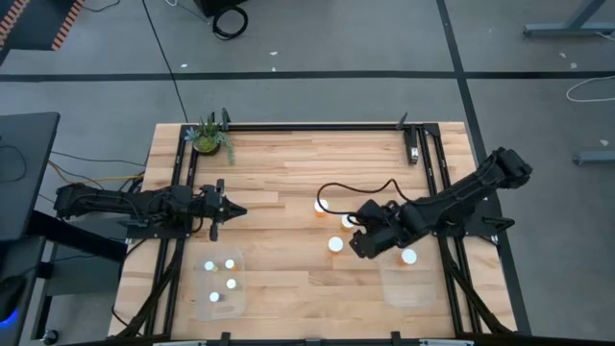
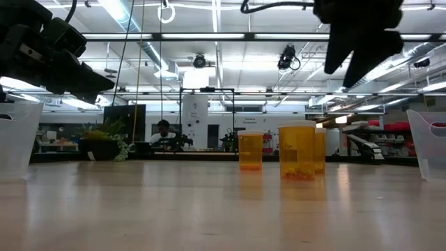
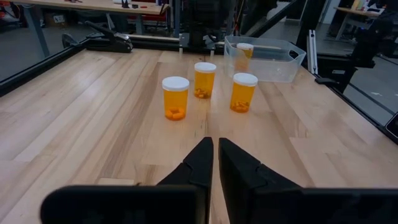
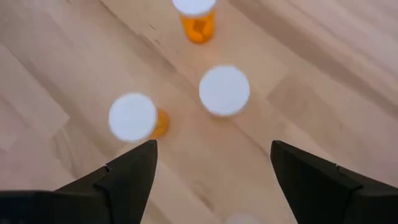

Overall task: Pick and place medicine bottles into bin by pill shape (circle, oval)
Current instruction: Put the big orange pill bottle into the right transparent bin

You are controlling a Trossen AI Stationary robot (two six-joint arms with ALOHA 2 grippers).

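I log three orange bottles (image 1: 333, 223) mid-counter, toward its right edge; my right gripper (image 4: 211, 165) hangs above them, jaws apart. Left gripper (image 3: 214, 155), jaws together, near the left edge.

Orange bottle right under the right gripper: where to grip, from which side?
Grip the orange bottle across its white cap, coming straight down. It stands upright, and the right gripper, open, hangs above it. The neighbouring bottle stands apart, leaving finger room.
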